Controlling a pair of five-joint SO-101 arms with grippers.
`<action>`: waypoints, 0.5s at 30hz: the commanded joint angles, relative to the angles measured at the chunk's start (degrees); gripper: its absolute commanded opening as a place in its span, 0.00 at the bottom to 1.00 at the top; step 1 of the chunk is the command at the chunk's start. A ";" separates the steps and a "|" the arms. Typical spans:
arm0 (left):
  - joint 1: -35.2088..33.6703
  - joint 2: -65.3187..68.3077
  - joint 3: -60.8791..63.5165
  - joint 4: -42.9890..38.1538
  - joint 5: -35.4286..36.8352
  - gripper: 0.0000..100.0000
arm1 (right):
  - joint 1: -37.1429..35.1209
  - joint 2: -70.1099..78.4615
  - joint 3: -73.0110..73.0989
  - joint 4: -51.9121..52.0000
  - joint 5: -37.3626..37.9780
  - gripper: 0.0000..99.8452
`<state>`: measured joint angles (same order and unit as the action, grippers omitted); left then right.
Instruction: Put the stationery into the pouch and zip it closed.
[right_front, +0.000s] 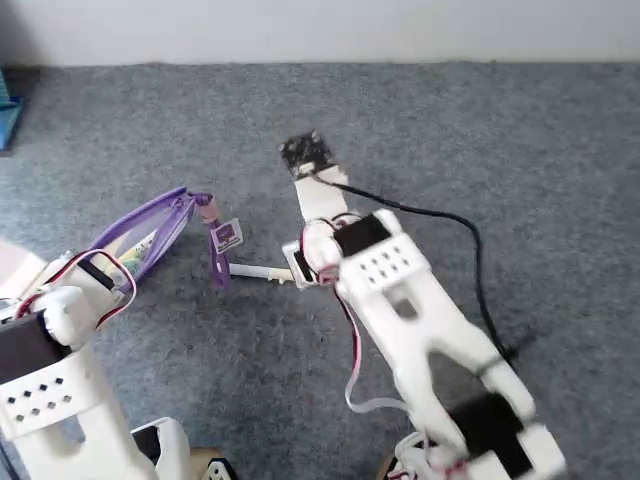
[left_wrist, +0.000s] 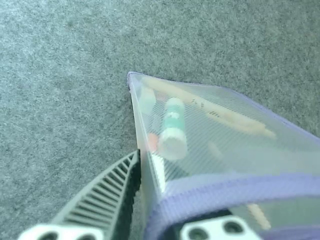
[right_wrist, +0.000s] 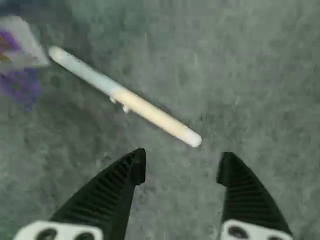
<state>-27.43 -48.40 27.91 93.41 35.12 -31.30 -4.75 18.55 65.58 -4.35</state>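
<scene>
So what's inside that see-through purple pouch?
Through the see-through pouch with purple edges you can see a white-and-green tube and a long pale stick. The purple band covers whatever lies behind it.

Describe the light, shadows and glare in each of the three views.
High view: soft, even light on the grey carpet, no hard shadows or glare. Left wrist view: light passes through the translucent pouch, so the stationery inside shows as pale shapes. Right wrist view: the pen casts barely any shadow; the open end effector looks dark.
</scene>
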 joint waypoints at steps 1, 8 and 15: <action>0.09 -0.26 -0.22 -1.23 0.62 0.01 | 0.75 7.69 -8.18 1.89 3.69 0.27; 0.09 -0.26 -0.22 -1.23 0.62 0.01 | 0.75 21.85 -15.91 2.15 9.67 0.27; -0.09 -0.26 -0.22 -1.14 0.62 0.01 | 0.66 30.37 -21.10 2.15 9.93 0.27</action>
<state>-27.43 -48.40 27.91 93.41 35.12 -30.95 24.79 1.05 67.34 4.62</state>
